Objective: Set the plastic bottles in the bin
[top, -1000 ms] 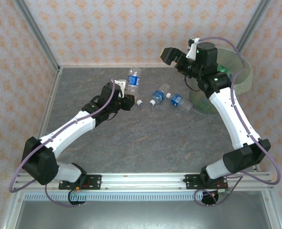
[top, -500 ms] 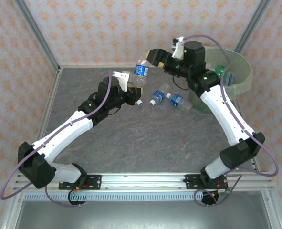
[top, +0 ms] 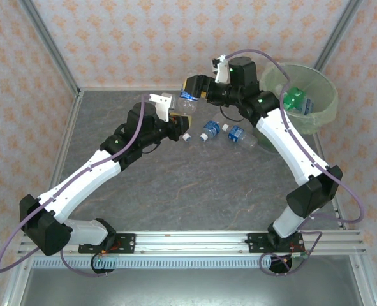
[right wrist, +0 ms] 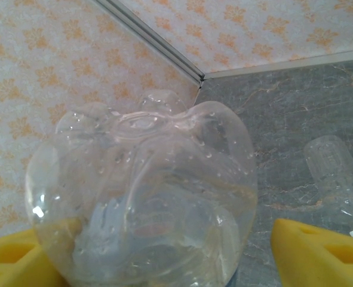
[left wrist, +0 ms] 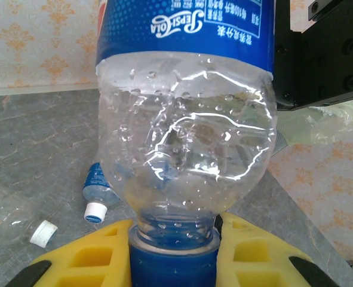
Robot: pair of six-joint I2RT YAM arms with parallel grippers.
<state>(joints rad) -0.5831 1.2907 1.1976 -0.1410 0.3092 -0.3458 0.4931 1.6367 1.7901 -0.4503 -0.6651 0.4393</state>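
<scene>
Left wrist: left pincer [left wrist: 173, 258] pinches bottle [left wrist: 185, 137] by cap; right pincer [right wrist: 164, 254] spread around its base.

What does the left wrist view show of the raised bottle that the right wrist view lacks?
Left wrist: the bottle clamped cap-down at its blue cap by the left gripper, with its blue label above. Right wrist: its ridged base between the open fingers of the right gripper, one finger clear of it. Both: the same clear bottle and the grey table.
</scene>
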